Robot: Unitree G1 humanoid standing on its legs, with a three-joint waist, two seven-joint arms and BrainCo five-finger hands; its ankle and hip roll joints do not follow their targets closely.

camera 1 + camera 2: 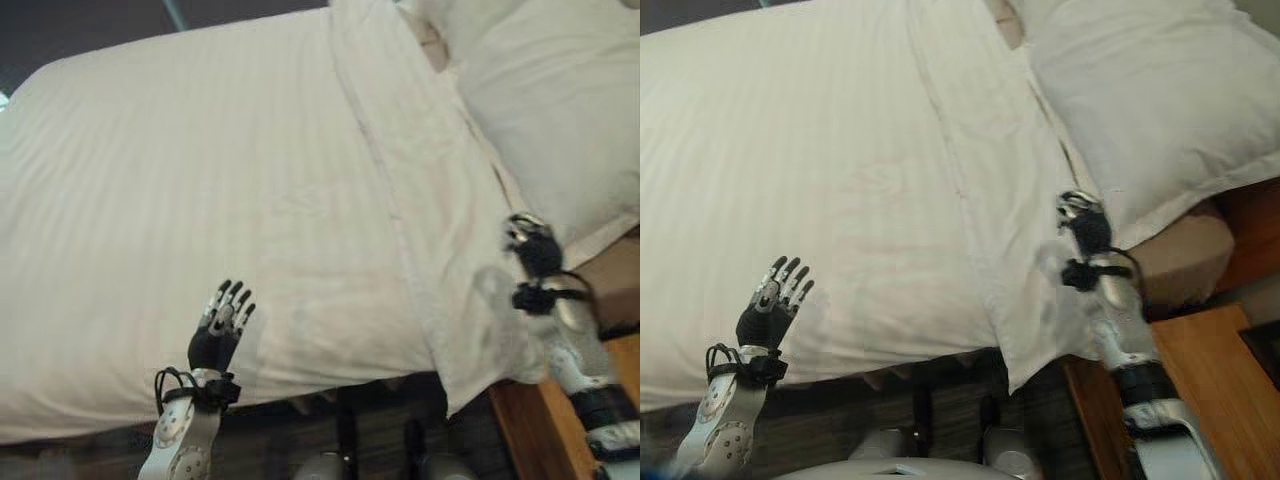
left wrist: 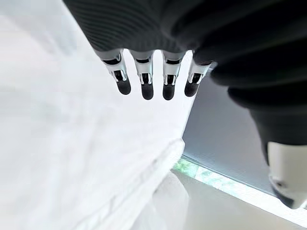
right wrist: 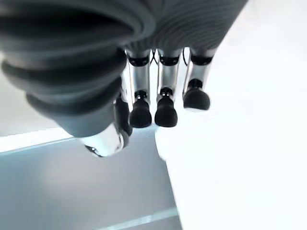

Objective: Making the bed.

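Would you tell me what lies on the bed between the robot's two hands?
Between the left hand and the right hand lies the striped duvet and its folded-back top band, seen from both eye views.

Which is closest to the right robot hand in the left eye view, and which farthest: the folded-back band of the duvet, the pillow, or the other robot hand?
From the right robot hand:
1. Folded-back band of the duvet: right beside it, running down the bed's near edge.
2. Pillow: just beyond, at the head of the bed.
3. Left robot hand: farthest, open above the striped duvet's near edge.
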